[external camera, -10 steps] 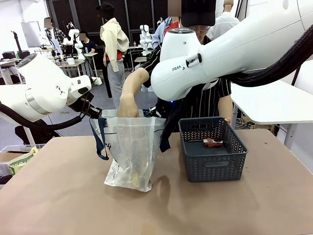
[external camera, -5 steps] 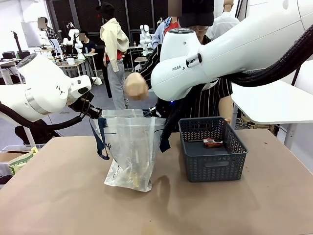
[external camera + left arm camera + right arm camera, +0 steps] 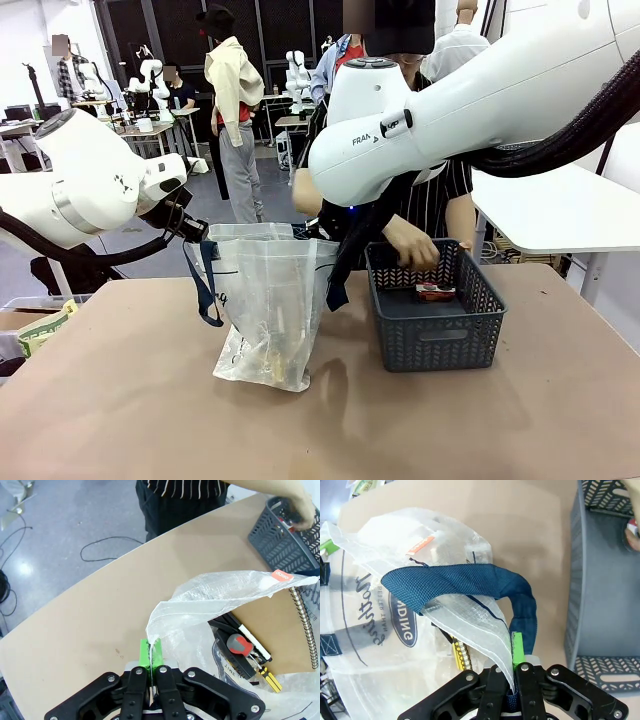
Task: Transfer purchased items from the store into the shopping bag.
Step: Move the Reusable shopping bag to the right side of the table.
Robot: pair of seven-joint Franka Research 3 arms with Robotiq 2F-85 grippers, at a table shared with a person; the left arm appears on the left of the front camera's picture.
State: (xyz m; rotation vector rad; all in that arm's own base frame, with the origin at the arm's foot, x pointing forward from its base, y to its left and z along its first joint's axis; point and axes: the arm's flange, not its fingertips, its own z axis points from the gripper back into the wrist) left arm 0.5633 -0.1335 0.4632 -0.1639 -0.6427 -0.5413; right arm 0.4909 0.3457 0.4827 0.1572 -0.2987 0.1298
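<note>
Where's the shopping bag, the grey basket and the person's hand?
shopping bag (image 3: 268, 300), front view, on its see-through front wall.
grey basket (image 3: 438, 338), front view, on its lattice front wall.
person's hand (image 3: 412, 250), front view, on the back of the hand.

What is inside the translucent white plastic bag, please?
The translucent white plastic bag shows a brown spiral-bound notebook, black-and-white pens and a red-and-grey tool; anything beneath them is covered.

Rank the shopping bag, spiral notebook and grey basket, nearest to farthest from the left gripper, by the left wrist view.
1. Shopping bag: rim clamped in left gripper.
2. Spiral notebook: inside the bag.
3. Grey basket: far top right.
</note>
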